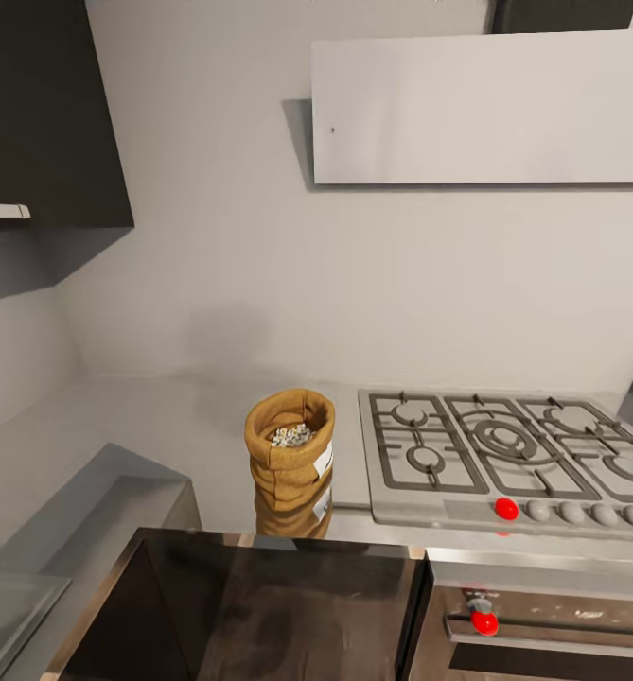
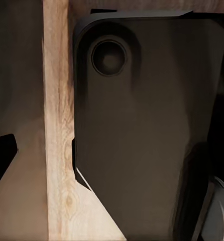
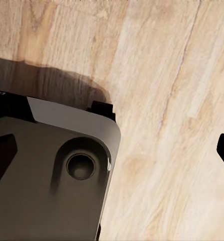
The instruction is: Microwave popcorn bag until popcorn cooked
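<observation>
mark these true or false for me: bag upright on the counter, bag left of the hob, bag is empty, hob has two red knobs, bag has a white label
1. The squat tan-brown paper popcorn bag stands upright on the shiny grey countertop. True.
2. The bag stands to the left of the grey gas hob. True.
3. The bag is empty. False: whitish popcorn kernels lie inside.
4. The hob's front row has two red knobs. False: one red knob; the others are grey.
5. The bag bears a small white label. True.
</observation>
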